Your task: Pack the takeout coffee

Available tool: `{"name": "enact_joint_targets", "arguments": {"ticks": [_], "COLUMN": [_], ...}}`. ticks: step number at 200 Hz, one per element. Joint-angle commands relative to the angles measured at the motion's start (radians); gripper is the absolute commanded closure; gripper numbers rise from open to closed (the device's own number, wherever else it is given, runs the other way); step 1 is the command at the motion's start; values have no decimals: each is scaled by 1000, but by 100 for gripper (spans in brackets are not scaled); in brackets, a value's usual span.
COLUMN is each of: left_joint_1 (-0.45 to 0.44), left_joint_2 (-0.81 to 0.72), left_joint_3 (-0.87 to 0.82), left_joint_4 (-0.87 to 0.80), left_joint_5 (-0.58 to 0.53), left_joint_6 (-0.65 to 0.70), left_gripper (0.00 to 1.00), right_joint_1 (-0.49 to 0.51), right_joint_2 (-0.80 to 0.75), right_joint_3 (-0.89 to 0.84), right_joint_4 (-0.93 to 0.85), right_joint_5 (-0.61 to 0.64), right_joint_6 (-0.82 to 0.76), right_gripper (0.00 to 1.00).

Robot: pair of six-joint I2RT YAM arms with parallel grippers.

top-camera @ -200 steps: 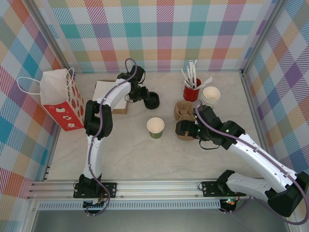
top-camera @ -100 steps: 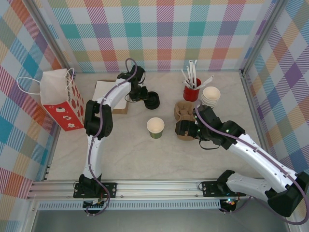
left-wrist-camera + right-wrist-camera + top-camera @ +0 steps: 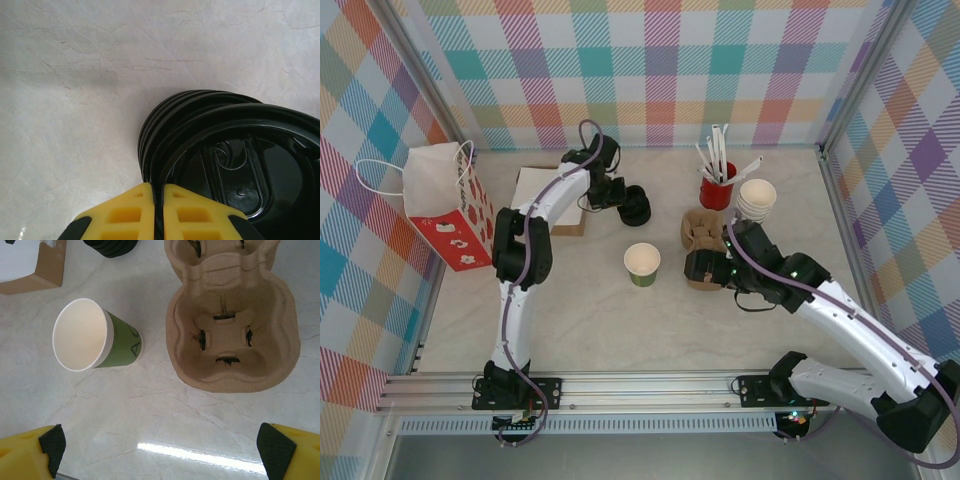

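Plainly, green cup: stood lidless mid-table, just left of the carrier.
Left gripper: pinched the rim of the top black lid on the lid stack, far of the cup.
Right gripper: spread wide above cup and carrier.
Handling: probably light, thin-walled, crushable; better held gently around the body.

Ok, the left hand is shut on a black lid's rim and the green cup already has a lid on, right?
No: the green cup stands open, lidless, as the right wrist view shows. The left hand is shut on the rim of the black lid.
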Motion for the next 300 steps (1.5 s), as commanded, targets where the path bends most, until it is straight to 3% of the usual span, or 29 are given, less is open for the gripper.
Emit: {"name": "enact_joint_targets", "arguments": {"ticks": [1,46,73,114,150,192,276,300], "left_joint_1": [-4,-4,-8,-43,-89,-143,-191,-199], "left_joint_2": [-130,-343,-497,-710,-825,-896,-903,-895], "left_joint_3": [-40,-264,-424,-634,-738,-792,-812,-809], "left_joint_4": [34,195,310,430,470,474,495,496], "left_joint_5": [27,103,204,212,172,74,34,39], "left_joint_6": [12,-55,-142,-256,-338,-410,-455,-459], "left_gripper": [92,91,92,93,94,94,95,95], "right_joint_1": [-30,-129,-134,-134,-133,-89,-42,-39], "right_joint_2": [-44,-77,-41,86,186,287,412,422], "right_joint_3": [-37,-118,-125,-85,-5,111,213,218], "right_joint_4": [77,337,489,702,795,751,724,719], "right_joint_5": [-59,-332,-429,-529,-539,-471,-376,-376], "right_joint_6": [-28,-84,-109,-67,-54,-109,-148,-156], "right_gripper": [0,0,0,1,3,11,26,36]}}
